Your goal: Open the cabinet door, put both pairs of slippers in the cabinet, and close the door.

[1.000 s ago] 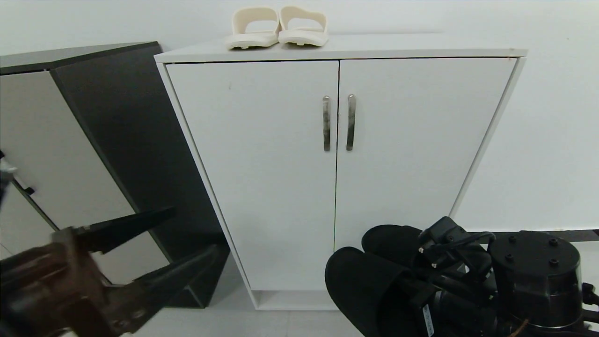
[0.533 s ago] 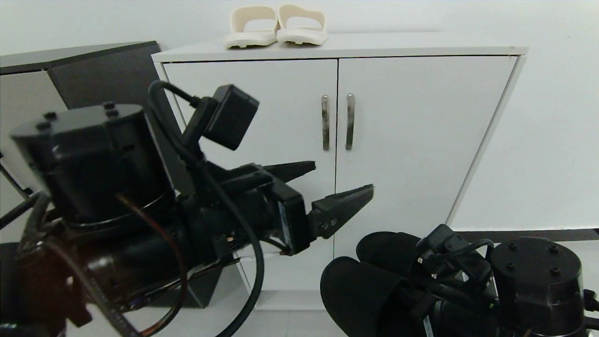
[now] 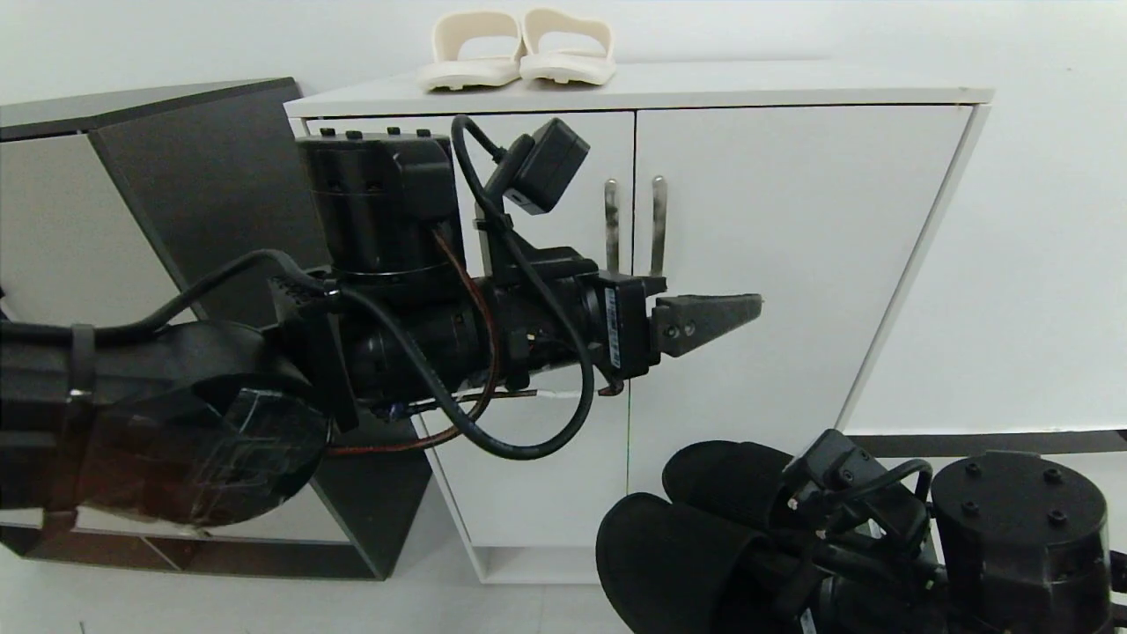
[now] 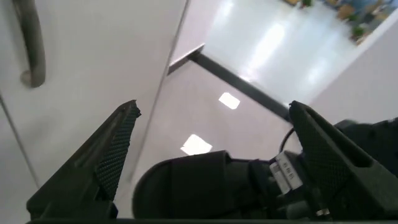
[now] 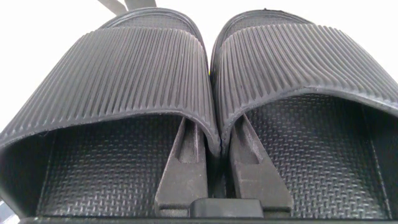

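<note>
Black slippers (image 3: 696, 519), two, pinched by right gripper (image 5: 217, 168); two cream slippers (image 3: 519, 50) atop cabinet (image 3: 792, 88); left gripper (image 4: 212, 111) spread.

The cream slippers (image 3: 519, 50) are plain; the black slippers (image 5: 186, 81) have ribbed straps and diamond-patterned insoles; the cabinet (image 3: 792, 246) is white.

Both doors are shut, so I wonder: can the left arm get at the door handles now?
Probably yes: the left gripper, open, hangs near the handles with nothing between them.
</note>
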Controlling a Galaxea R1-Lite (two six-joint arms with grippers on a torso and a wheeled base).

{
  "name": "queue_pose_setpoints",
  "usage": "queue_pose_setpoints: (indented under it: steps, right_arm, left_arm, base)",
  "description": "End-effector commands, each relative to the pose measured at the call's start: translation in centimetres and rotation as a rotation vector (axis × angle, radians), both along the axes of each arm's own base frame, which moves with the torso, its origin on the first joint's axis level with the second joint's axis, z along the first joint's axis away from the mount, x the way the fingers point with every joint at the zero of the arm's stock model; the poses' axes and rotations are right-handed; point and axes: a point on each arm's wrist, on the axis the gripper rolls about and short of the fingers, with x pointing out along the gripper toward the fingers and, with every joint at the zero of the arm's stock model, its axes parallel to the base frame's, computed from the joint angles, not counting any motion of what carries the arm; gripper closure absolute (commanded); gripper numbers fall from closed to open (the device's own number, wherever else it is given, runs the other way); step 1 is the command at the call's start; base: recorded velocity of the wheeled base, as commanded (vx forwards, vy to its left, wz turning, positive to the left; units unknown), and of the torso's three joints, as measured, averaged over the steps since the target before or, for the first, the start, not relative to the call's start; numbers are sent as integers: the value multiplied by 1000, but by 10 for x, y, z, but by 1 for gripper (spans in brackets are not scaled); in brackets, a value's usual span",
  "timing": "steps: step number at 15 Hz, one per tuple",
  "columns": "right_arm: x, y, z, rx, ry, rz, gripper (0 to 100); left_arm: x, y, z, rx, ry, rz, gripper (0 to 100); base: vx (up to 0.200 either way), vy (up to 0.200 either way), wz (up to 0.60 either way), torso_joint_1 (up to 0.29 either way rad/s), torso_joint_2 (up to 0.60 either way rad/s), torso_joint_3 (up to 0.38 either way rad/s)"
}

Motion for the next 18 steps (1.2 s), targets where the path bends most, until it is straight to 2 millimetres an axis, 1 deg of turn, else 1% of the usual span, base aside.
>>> queue_pose_setpoints:
  steps: [1, 2, 3, 4, 5, 6, 8, 10, 12, 18]
  right_arm:
    - [0, 0, 0, 1, 1, 1, 100]
    - [0, 0, 0, 0, 2, 1, 100]
    - [0, 0, 0, 3, 5, 1, 100]
    - [0, 0, 0, 4, 6, 1, 100]
    - [-1, -1, -3, -7, 10, 0, 100]
    - [-2, -3, -5, -13, 13, 1, 100]
    - [-2, -3, -5, -14, 14, 2, 100]
    - [-2, -2, -5, -15, 15, 1, 100]
    - [-2, -2, -6, -17, 17, 2, 100]
    - [0, 0, -8, -23, 28, 13, 100]
  left_arm:
    - [9, -2, -1, -8, 14, 0, 0]
    - [13, -1, 9, -57, 51, -37, 0]
    - [20, -2, 6, -53, 55, -27, 0]
    - [21, -2, 6, -53, 54, -24, 0]
    - [29, -4, 7, -61, 38, 35, 0]
    - [34, -3, 7, -63, 35, 52, 0]
    - [46, 4, 11, -64, 7, 90, 0]
    - [51, 6, 12, -66, 3, 110, 0]
    - [55, 1, 9, -64, 2, 158, 0]
    - [73, -10, 7, -76, -10, 181, 0]
  base:
    - [0, 0, 0, 0, 0, 0]
    - [0, 0, 0, 0, 0, 0]
    - [0, 0, 0, 0, 0, 0]
    - [0, 0, 0, 0, 0, 0]
    - [0, 0, 0, 0, 0, 0]
    - [0, 0, 0, 0, 0, 0]
    - [0, 0, 0, 0, 0, 0]
    - [0, 0, 0, 0, 0, 0]
    - [0, 0, 0, 0, 0, 0]
    - [0, 0, 0, 0, 0, 0]
